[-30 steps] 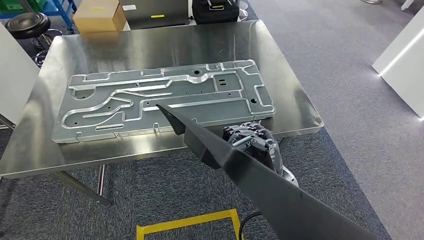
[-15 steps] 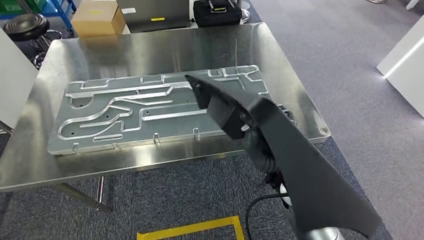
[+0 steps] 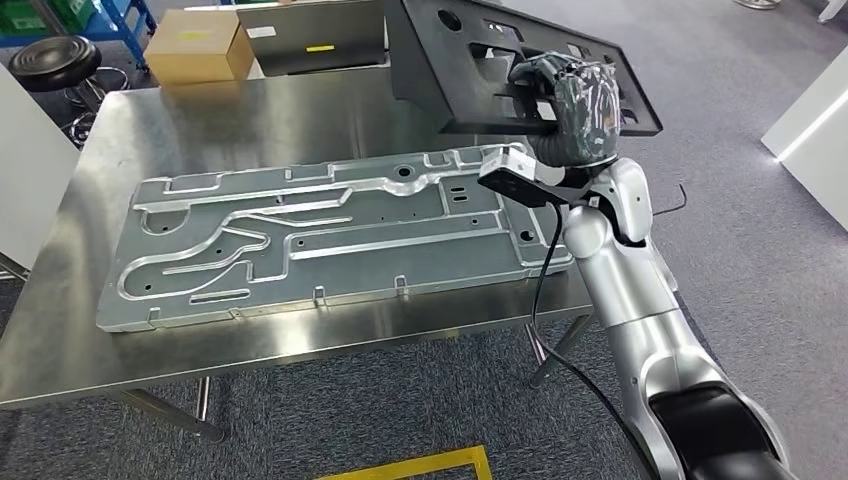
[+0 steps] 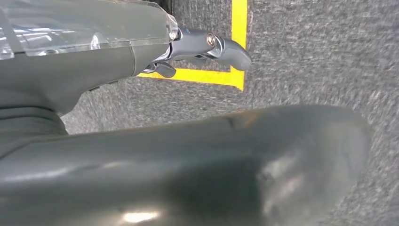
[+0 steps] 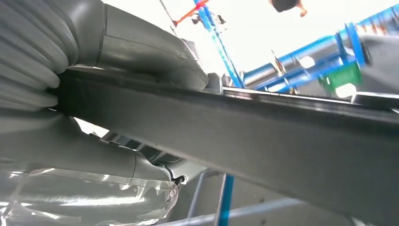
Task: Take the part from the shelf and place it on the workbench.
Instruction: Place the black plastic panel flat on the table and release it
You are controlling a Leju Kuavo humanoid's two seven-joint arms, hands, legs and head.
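Note:
The black plastic part [image 3: 470, 70], a long flat panel with holes and ribs, hangs tilted in the air over the far right of the steel workbench [image 3: 300, 110]. My right hand [image 3: 580, 100] grips it near its middle, arm raised from the table's right side. In the right wrist view the part's dark edge [image 5: 259, 132] runs between the thumb and the fingers [image 5: 141, 47]. My left hand [image 4: 188, 160] hangs over grey carpet, its fingers [image 4: 221, 44] stretched out and holding nothing.
A large grey metal plate [image 3: 320, 230] with raised channels covers most of the workbench. Behind the table stand a cardboard box [image 3: 198, 45], a black stool [image 3: 55, 50] and a grey case [image 3: 310, 35]. Yellow tape [image 3: 420, 465] marks the carpet in front.
My right arm has swung the black part from in front of the table to over its far right side. The view has shifted slightly.

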